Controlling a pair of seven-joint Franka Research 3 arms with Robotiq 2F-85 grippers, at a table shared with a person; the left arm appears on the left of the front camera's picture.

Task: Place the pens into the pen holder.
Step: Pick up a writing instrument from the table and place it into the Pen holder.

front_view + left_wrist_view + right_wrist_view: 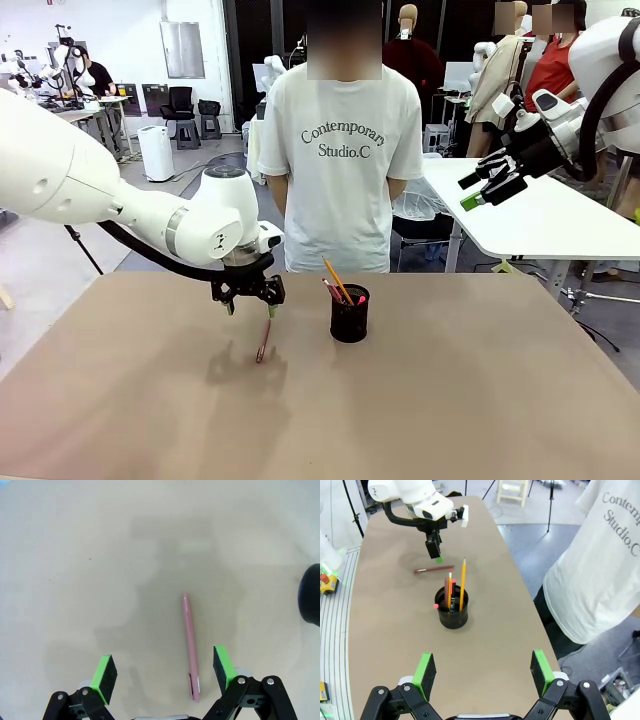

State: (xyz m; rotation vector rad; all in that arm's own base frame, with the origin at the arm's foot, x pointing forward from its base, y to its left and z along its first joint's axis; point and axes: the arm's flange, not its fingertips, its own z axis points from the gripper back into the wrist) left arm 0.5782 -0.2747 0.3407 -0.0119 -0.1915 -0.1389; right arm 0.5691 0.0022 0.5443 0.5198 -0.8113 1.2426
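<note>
One slim reddish pen (189, 645) lies flat between the left jaws (165, 674), wide open, seemingly untouched; right jaws (483, 672) gape empty.

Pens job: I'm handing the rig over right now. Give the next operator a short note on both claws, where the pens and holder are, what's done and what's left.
Left claw: open, hovering low over the table, holding nothing.
Right claw: open and empty, raised high off to the right side.
Pen holder: upright near the table's middle, in front of the person.
Done: a yellow pencil and other pens stand in the holder; the exact count is unclear.
Left: one reddish-brown pen lies flat on the table between the left claw's fingers, closer to one pad, not yet gripped. Likely next: close on it, lift, drop it in the holder.
</note>
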